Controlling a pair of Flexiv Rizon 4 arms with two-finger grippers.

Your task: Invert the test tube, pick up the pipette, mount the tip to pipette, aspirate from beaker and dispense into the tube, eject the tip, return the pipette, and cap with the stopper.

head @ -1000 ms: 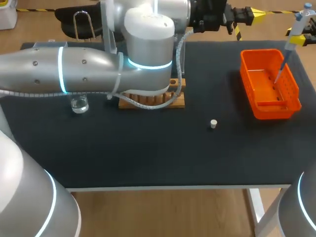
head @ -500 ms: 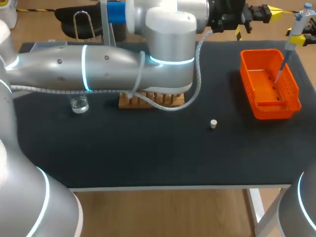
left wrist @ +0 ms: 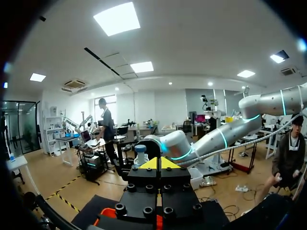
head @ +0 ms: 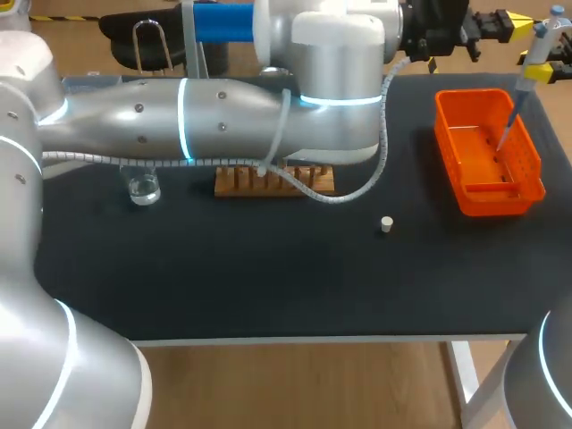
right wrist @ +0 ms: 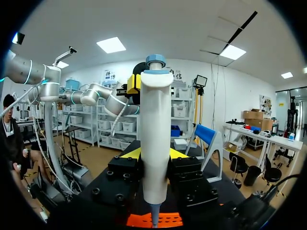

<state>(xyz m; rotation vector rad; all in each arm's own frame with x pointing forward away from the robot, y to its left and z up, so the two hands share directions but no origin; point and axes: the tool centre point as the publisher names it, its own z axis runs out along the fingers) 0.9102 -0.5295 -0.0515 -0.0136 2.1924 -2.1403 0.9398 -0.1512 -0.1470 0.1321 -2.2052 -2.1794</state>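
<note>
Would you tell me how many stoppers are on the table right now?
1. The stopper lies alone on the mat between the wooden rack and the orange bin; the left arm may hide others.

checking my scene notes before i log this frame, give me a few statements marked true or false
1. The right gripper is shut on the pipette, above the orange bin. True.
2. The stopper lies inside the bin. False: it sits on the black table, apart from the bin.
3. The beaker stands beside the wooden rack, on the side away from the bin. True.
4. The left gripper hangs over the beaker. False: it is at the far edge, near the bin.
</note>
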